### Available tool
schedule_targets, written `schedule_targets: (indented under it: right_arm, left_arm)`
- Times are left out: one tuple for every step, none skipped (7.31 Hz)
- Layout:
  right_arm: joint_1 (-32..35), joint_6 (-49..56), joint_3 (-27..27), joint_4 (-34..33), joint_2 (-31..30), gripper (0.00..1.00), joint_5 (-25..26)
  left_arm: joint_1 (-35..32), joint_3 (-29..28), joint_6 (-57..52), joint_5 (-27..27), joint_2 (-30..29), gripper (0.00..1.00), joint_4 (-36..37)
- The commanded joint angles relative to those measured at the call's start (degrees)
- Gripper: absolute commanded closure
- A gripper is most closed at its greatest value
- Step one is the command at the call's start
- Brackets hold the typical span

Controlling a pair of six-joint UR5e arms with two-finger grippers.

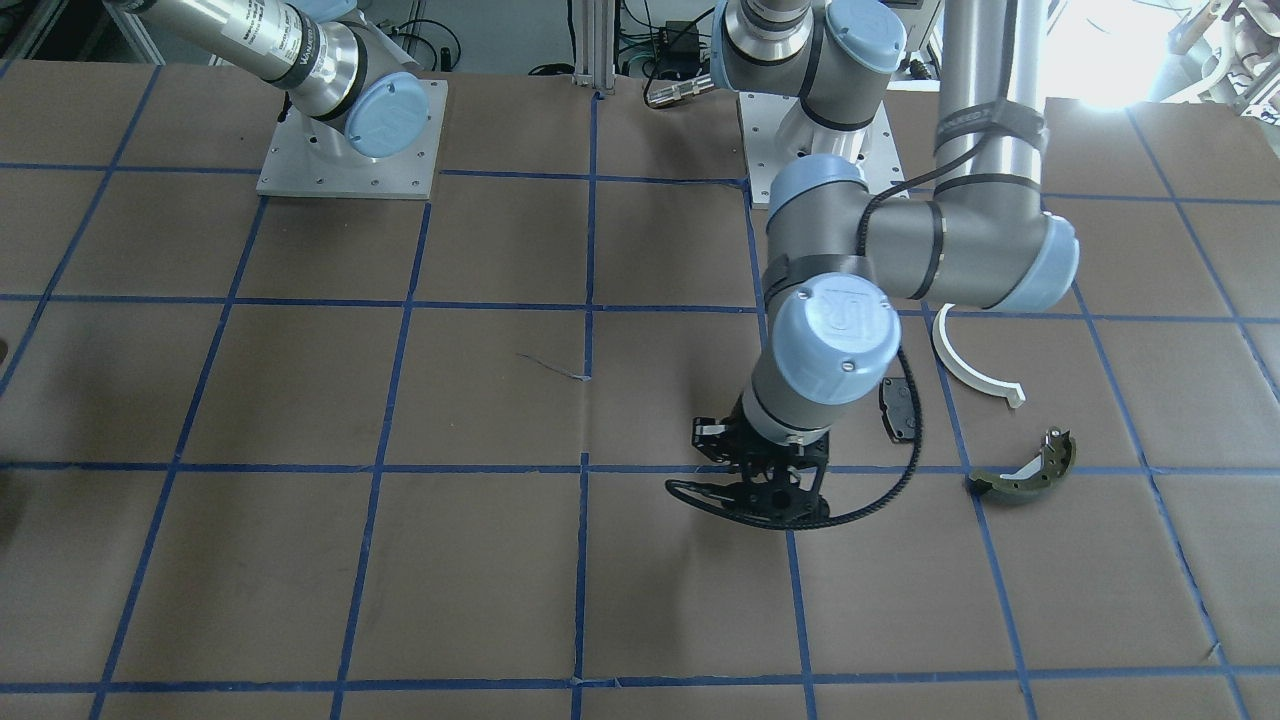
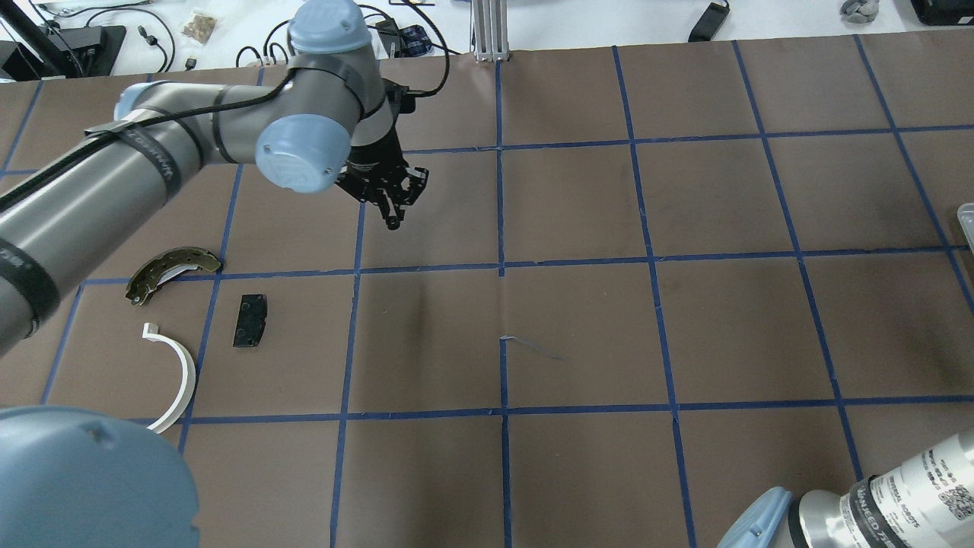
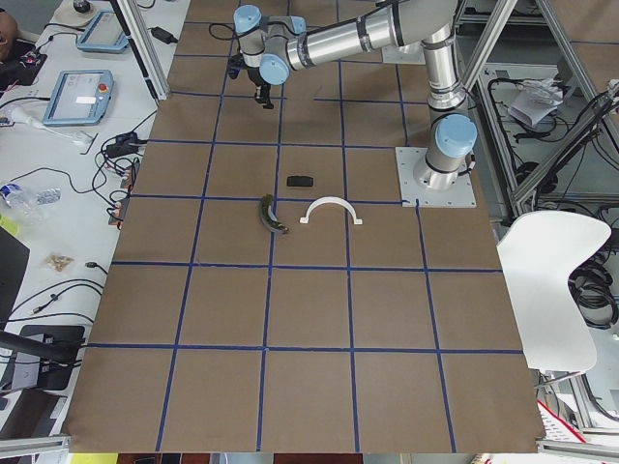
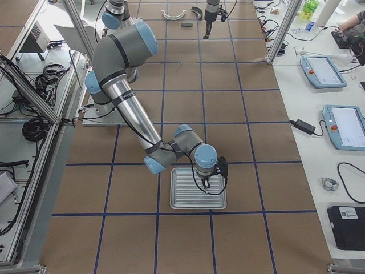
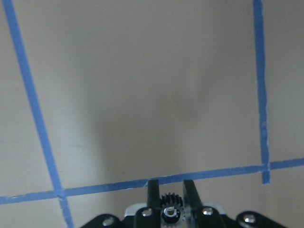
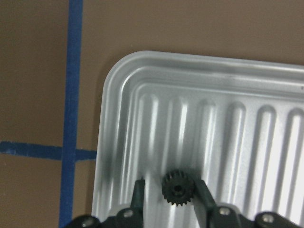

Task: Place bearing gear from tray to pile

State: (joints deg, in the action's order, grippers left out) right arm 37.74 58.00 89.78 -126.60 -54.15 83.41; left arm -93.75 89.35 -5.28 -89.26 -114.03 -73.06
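My left gripper [image 2: 394, 219] is shut on a small black bearing gear [image 5: 172, 209] with a silver centre and holds it above the bare table. It hangs to the right of the pile: an olive-green brake shoe [image 2: 169, 270], a black pad [image 2: 250, 320] and a white half-ring [image 2: 179, 373]. My right gripper [image 6: 173, 190] is open low over the ribbed silver tray [image 6: 142, 95]. Its fingers [image 6: 138, 190] straddle a second black gear [image 6: 176, 187] lying on the tray, with a gap on the left side.
The tray [image 4: 198, 188] lies at the table's right end, far from the pile, with only its corner [image 2: 966, 221] in the overhead view. Blue tape lines grid the brown table. The left arm's elbow [image 1: 835, 335] is away from the black pad [image 1: 897, 408].
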Motion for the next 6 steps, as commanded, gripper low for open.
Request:
schedule_targets:
  right_arm:
    - [0.3, -0.1, -0.3, -0.2, 0.0, 0.58, -0.4]
    - [0.4, 0.0, -0.2, -1.4, 0.3, 0.58, -0.7]
    - [0.4, 0.1, -0.2, -3.1, 1.0, 0.70, -1.2]
    - [0.4, 0.1, -0.2, -3.2, 1.0, 0.78, -1.1]
    - [0.4, -0.1, -0.3, -3.1, 0.7, 0.89, -0.7]
    - [1.0, -0.2, -0.3, -3.0, 0.3, 0.95, -0.4]
  left_arm:
    - [9.7, 4.3, -12.1, -3.5, 2.9, 1.00, -3.3]
    - [13.2, 7.5, -17.4, -5.3, 4.1, 1.00, -2.3]
    - [17.5, 9.5, -25.1, -5.4, 4.6, 1.00, 0.3]
    - [22.3, 10.7, -27.1, -5.3, 4.6, 1.00, 0.8]
    - [25.2, 12.8, -30.2, -5.2, 4.5, 1.00, 1.0]
    - [27.2, 17.0, -31.7, -5.0, 4.5, 1.00, 5.0]
